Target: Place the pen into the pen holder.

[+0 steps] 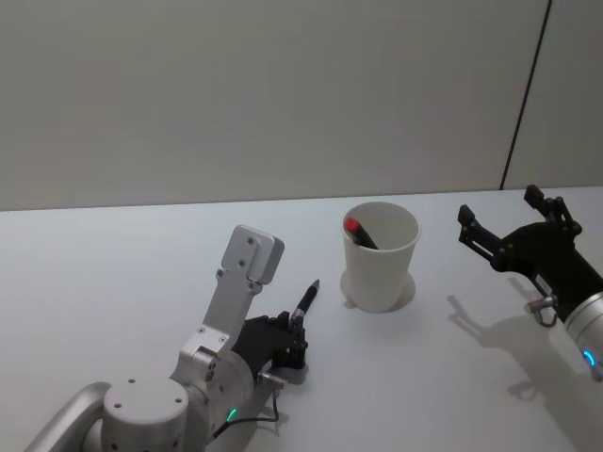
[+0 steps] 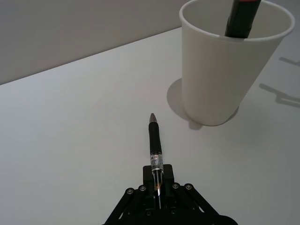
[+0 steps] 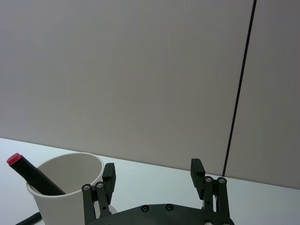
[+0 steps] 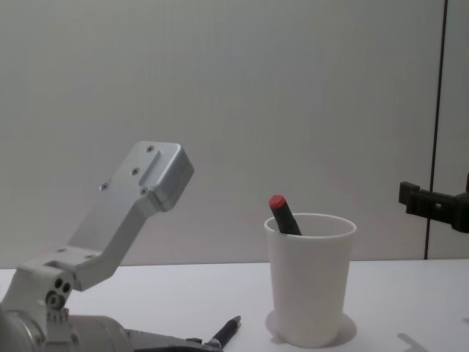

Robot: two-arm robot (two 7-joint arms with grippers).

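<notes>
White pen holder (image 1: 382, 273), black pen (image 2: 155, 138)

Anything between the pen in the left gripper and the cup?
No: bare table between the pen, shut in the left gripper, and the pen holder. A red-capped marker leans inside. Right gripper hovers open, right of it.

Soft, even light, sharp throughout; faint shadows on the table (image 1: 113, 311) by the pen holder (image 1: 382, 268)

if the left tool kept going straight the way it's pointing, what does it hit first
Likely nothing: the left tool, shut on the pen, aims just past the pen holder on its left side, over bare table toward the wall. The miss is narrow and depth is unclear.
</notes>
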